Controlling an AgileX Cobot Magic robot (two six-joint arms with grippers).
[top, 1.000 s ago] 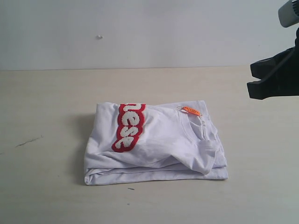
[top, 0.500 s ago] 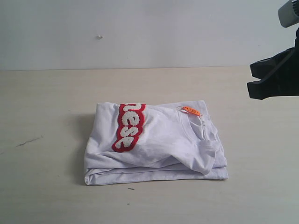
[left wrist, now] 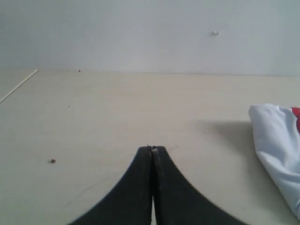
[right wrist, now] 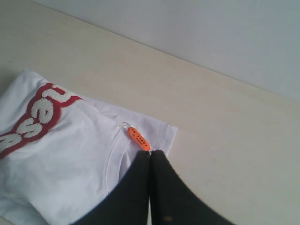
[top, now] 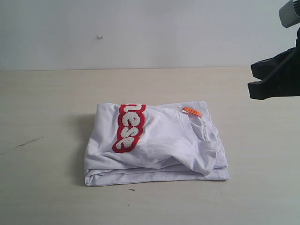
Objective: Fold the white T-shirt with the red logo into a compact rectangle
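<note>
Exterior: white T-shirt (top: 159, 145) lying folded mid-table (top: 47, 164), red logo (top: 129, 127) facing up
Left wrist: left gripper (left wrist: 152, 149) hovering over table beside shirt, fingers pressing together, holding nothing
Right wrist: right gripper (right wrist: 150, 152) hanging above shirt, fingers closed, holding nothing

White T-shirt (top: 164, 140): was soft, matt cloth, creased. Red logo (top: 129, 129): red patch bore raised, fuzzy white letters. Neck tag (top: 191, 111): orange, smooth. Table (top: 47, 103): pale, matt, smooth, faintly scuffed. Left gripper (left wrist: 153, 150) and right gripper (right wrist: 150, 153): looked like black, matt plastic.
</note>
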